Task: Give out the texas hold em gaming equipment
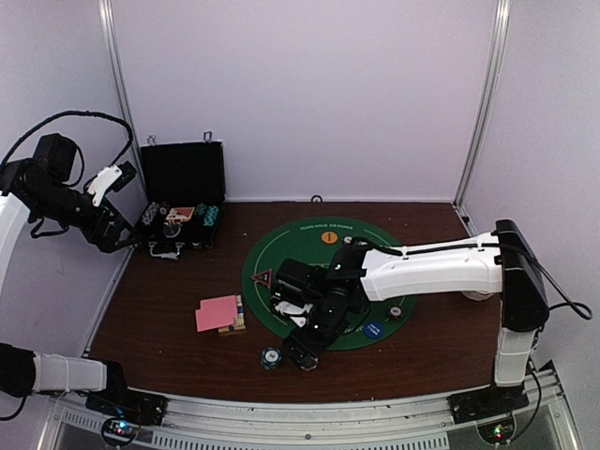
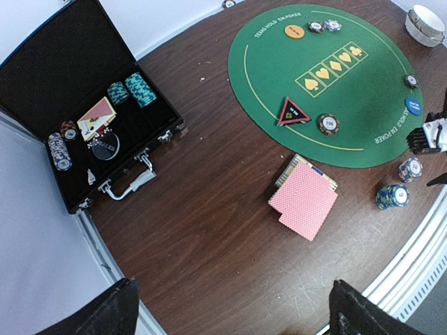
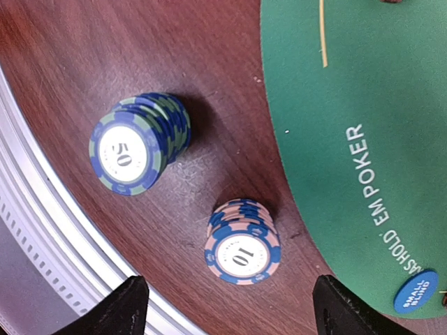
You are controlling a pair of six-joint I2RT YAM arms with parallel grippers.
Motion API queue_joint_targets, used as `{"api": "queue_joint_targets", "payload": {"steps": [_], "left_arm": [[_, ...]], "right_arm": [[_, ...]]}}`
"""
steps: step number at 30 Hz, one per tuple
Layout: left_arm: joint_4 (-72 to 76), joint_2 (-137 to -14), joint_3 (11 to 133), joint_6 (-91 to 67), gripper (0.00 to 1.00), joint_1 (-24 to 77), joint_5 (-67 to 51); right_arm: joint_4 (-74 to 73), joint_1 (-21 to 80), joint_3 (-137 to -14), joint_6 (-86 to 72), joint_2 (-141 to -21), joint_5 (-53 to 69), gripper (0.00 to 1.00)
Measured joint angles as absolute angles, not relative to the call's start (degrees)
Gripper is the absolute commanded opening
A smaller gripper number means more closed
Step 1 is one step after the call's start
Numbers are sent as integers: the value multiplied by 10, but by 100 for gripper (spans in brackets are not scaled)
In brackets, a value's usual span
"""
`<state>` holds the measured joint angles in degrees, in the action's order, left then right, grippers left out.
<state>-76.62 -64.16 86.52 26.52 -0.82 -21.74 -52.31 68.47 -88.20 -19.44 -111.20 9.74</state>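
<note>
Closest to my right wrist lens, the right hand [image 3: 227,301] stands wide open with nothing in it, its dark fingers [image 3: 119,310] framing the bottom edge. Only this view lets me read the chips. Ahead of the hand, toward the finger at the view's left, is a green-and-blue stack [image 3: 133,150] marked 50. Almost straight ahead is a pink-and-blue stack [image 3: 242,244] marked 10. Both sit on bare table [image 3: 174,49] just off the green mat [image 3: 349,105].

The left wrist view gives what that one lacks. Well ahead of the left hand [image 2: 230,300], likewise spread wide and empty, I see the open black case [image 2: 49,63] with teal chip stacks [image 2: 140,89] inside. Pink-backed cards [image 2: 304,199] lie over a small box [image 2: 285,173]. The orange disc [image 2: 297,29] and red-black triangular marker [image 2: 293,112] are on the mat. The blue disc [image 3: 415,292] shows in both.
</note>
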Motion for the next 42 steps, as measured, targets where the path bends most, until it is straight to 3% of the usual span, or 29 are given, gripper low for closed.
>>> {"api": "queue_joint_targets", "payload": {"steps": [18,34,42], "left_arm": [[-766,-642,865,265,98,-8,-217],[-766,-642,865,265,98,-8,-217],[-766,-641,865,265,97,-8,-217]], "right_arm": [[-508,686,-877,-183,-1157,103,76],[-505,684,-877,-181,-1170,92,54],[-505,683,-877,-181,-1170,91,49]]}}
